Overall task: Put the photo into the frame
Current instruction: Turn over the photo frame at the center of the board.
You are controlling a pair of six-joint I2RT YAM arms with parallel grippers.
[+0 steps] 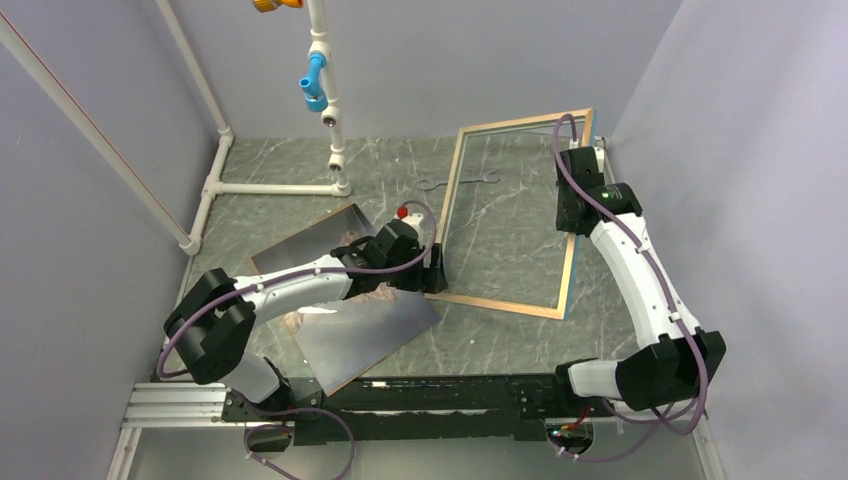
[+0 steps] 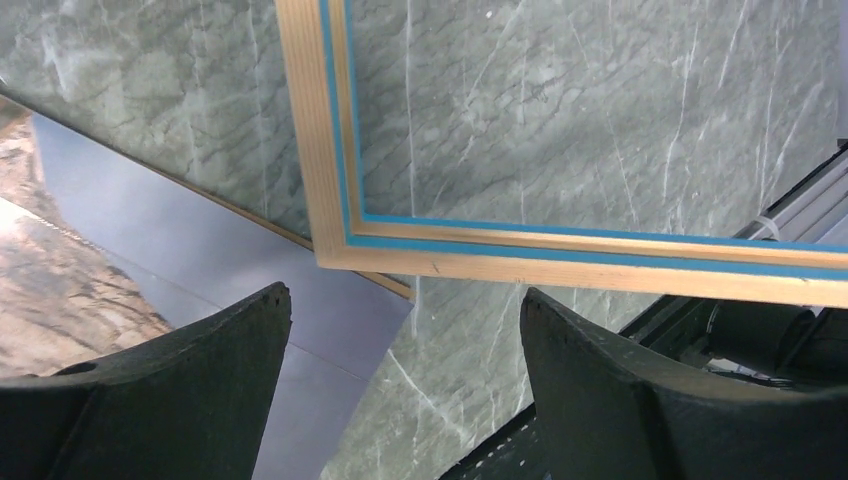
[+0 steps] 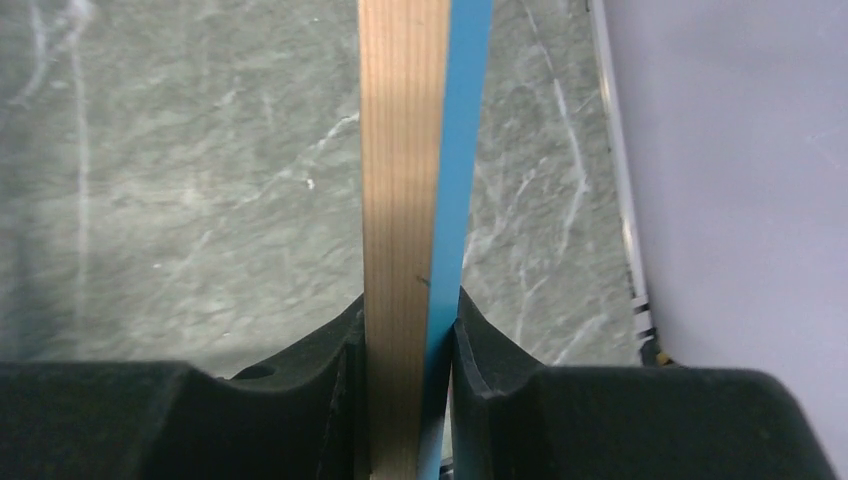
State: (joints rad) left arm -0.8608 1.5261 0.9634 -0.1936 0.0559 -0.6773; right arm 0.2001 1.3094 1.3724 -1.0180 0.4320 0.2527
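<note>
Green marbled stone formed the counter, closed in by pale lilac walls. At its far left stood a white pipe stand with a blue fitting on it.

We saw the frame on the right half of the counter, tan wooden back upward, with blue showing along its inner lip and outer edge. Marble was visible through its empty opening. Its right side was raised off the counter. A wrench lay at the frame's left rail, one end inside the opening and the other outside it.

Our right hand was clamped on the frame's right rail near its middle. One finger pressed the tan side and the other the blue side, with the rail filling the gap between them.

Our left hand hovered just short of the frame's near left corner. Its fingers stood wide apart with nothing between them, and that corner lay just beyond the tips.

We found the photo face up on the counter, left of the frame and outside it, partly under the left forearm. Brown rock showed across the middle and grey sky nearer the frame. One corner reached close to the frame's near left corner. A thin edge of brown board ran along the photo's side toward the frame.
</note>
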